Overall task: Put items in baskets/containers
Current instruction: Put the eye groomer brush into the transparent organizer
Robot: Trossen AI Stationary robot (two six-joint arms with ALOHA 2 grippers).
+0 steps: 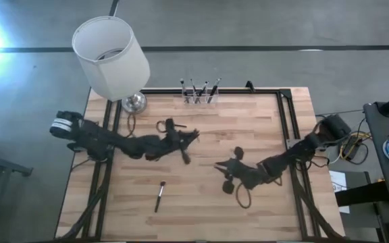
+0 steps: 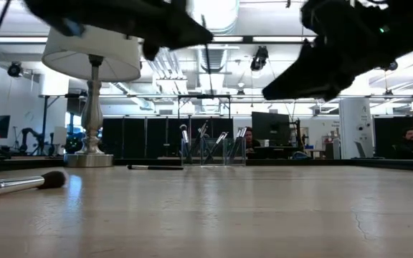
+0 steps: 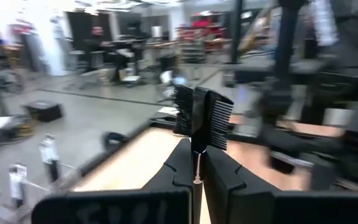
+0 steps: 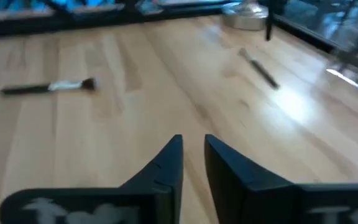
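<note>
My left gripper [image 1: 194,137] hangs above the table's middle, shut on a thin brush with a dark comb-like head [image 3: 201,118]. My right gripper [image 1: 219,165] is lower and to the right of it, open by a narrow gap [image 4: 193,140] with nothing between its fingers. One brush with a silver ferrule [image 1: 159,196] lies flat on the table near the front left. A dark brush [image 4: 260,68] lies flat close to the lamp base. The clear holder [image 1: 200,96] stands at the far edge with several brushes upright in it. My left gripper pinches the brush's thin stem [image 3: 196,169] between its two fingers. The comb-like head sticks out past the fingertips. The brush is lifted clear of the table.
A lamp with a white shade [image 1: 110,54] and a silver base [image 1: 134,102] stands at the far left corner. A dark frame [image 1: 286,115] borders the wooden table top. Bare wood lies between the two grippers and the holder.
</note>
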